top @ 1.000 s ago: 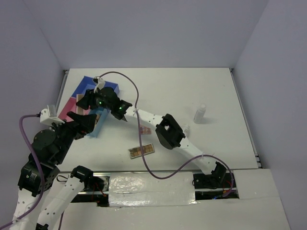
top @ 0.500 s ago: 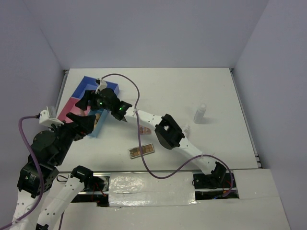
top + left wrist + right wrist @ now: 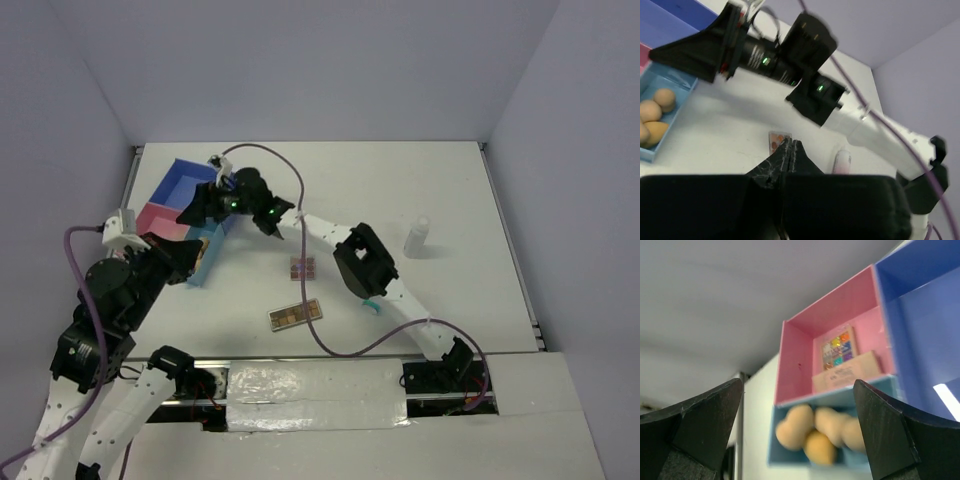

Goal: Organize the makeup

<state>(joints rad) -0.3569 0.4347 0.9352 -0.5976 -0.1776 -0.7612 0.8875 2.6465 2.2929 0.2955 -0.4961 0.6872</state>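
Top external view: at the lower left of the frame the left end effector (image 3: pixel 183 262) is seen at the near end of the tray (image 3: pixel 178 170). The tray lies at the upper left of the worktop (image 3: pixel 400 190), with a blue compartment farthest back, a pink one at its left and a teal one nearest. The right end effector (image 3: pixel 198 208) is held above the tray. Farther right, a small square eyeshadow palette (image 3: pixel 303 267) lies on bare worktop, and a long eyeshadow palette (image 3: pixel 296 315) is set below it, apart from it. The teal end of a tube (image 3: pixel 372 304) shows from under the right arm, right of both palettes. A small white bottle (image 3: pixel 418 238) stands upright at the right of the frame, well apart from the rest.

Left wrist view: peach sponges (image 3: pixel 654 112) are seen at the left edge, inside the teal compartment. The left end effector's fingers (image 3: pixel 782 160) are pressed together with nothing between them; the small square eyeshadow palette is seen just beyond their tips, the tube to its right.

Right wrist view: the right end effector's fingers (image 3: pixel 700 422) are spread wide and nothing is held. Between them, a multicolour palette (image 3: pixel 840 349) and a beige compact (image 3: pixel 847 372) are seen just beside each other in the pink compartment. The sponges are bunched in the teal compartment below.
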